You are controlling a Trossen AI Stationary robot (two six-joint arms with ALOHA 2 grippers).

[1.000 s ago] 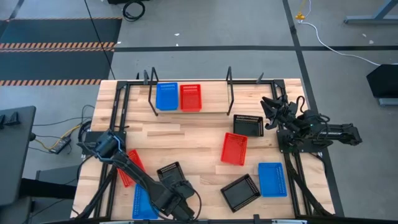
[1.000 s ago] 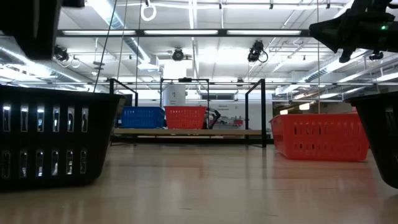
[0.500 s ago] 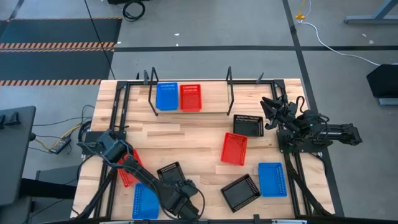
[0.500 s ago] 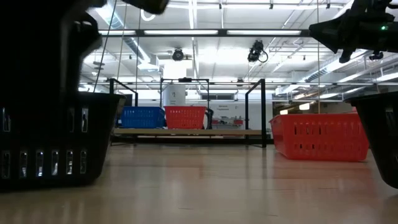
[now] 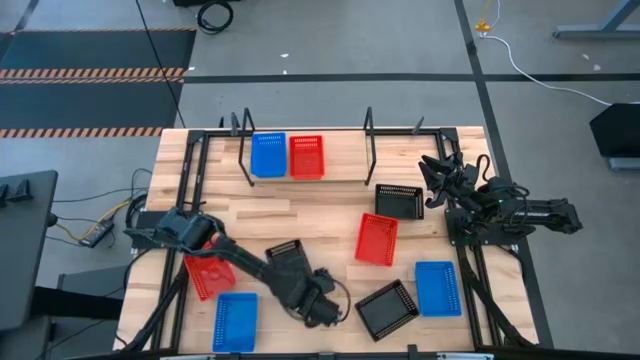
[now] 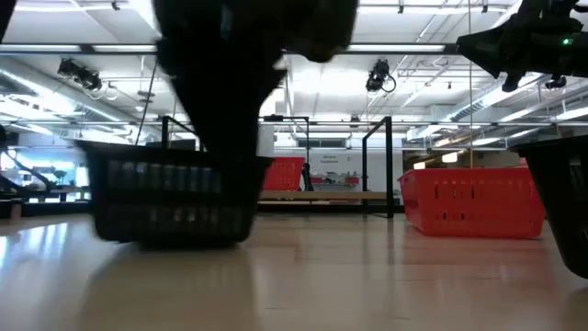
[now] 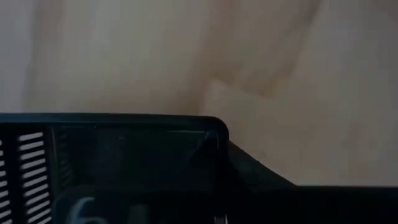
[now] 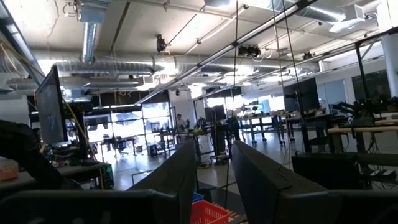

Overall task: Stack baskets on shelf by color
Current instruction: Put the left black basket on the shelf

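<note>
We're in a big open lab or workshop hall: exposed ducts [image 8: 118, 65] and strip lights [image 6: 303, 48] run overhead, benches with a monitor [image 8: 51, 102] stretch far back, and hazard-striped floor mats [image 5: 95, 72] lie on grey concrete beside the wooden table [image 5: 310, 215].

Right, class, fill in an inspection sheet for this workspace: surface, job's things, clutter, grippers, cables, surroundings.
Surface: wooden table, slatted, bare between the items.
Job's things: shelf holds a blue basket and a red basket side by side; seven loose baskets on the table, three black, two red, two blue.
Clutter: nothing seen.
Grippers: left gripper shut on a black basket near the front; right gripper open, empty, at the table's right edge.
Cables: floor cables left of the table; white cable behind it.
Surroundings: striped floor mat.
</note>
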